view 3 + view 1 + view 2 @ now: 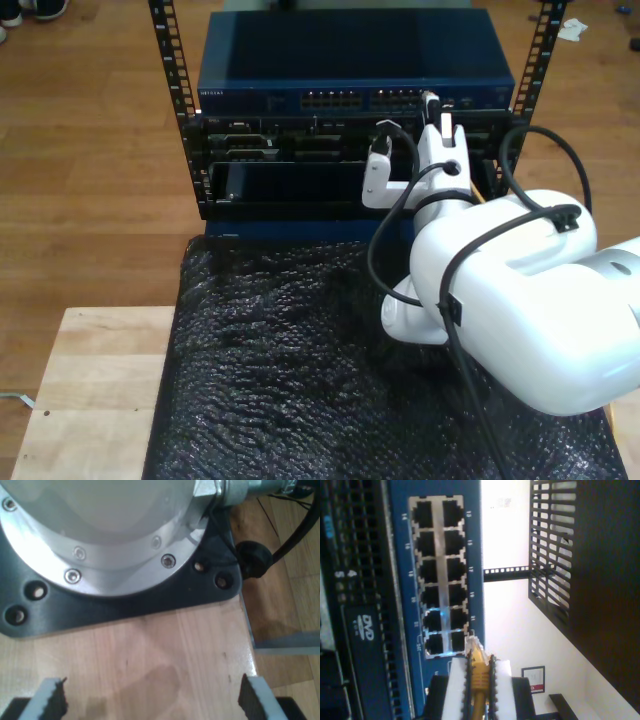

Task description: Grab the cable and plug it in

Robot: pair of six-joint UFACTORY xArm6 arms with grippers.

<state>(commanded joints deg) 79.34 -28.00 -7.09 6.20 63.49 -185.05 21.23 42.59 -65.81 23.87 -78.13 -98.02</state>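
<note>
My second gripper [479, 680], clamped on the yellow cable [478, 677], holds its clear plug [472, 644] just short of the blue switch's [402, 645] ports, at twelve o'clock; insertion remains. My first gripper [152, 697] hangs wide open.

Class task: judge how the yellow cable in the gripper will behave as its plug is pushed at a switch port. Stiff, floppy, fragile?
The cable is thin, so probably floppy; my second gripper holds it close behind the plug, which should limit bending. The clear plug looks small, likely fragile if it meets the blue switch off-line.
</note>
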